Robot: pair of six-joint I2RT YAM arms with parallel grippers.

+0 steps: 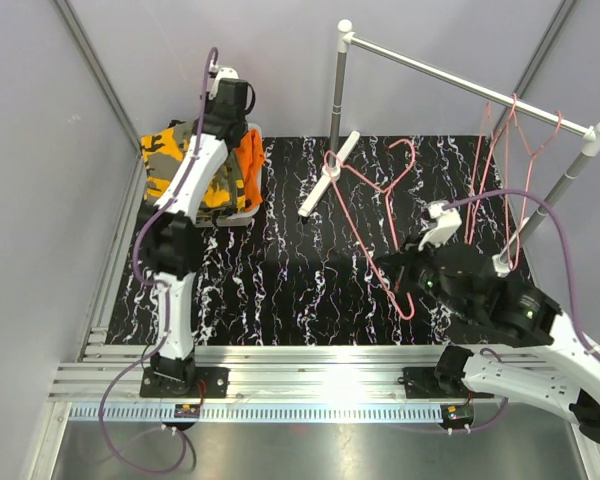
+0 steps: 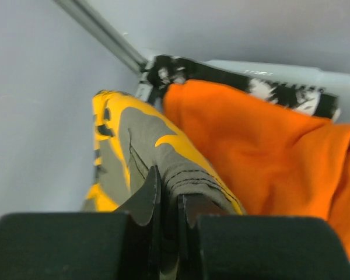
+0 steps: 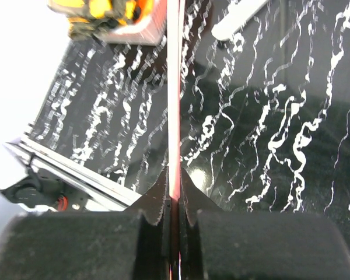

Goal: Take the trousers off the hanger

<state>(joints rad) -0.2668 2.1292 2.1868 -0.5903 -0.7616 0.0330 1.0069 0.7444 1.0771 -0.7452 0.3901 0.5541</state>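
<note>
Left tool (image 2: 170, 192) pinches camouflage trousers (image 2: 134, 134), seemingly over bin (image 2: 268, 67).

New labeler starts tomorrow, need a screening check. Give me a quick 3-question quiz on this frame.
1. Multiple choice: what is the right gripper shut on?
A) a pink wire hanger
B) the rack's top rail
C) nothing
2. True or false: that hanger carries a pair of trousers.
3. Fill in: the left gripper is pinching a fold of the ____ trousers in the white bin.

Key
1. A
2. False, the hanger is bare.
3. camouflage trousers
</note>
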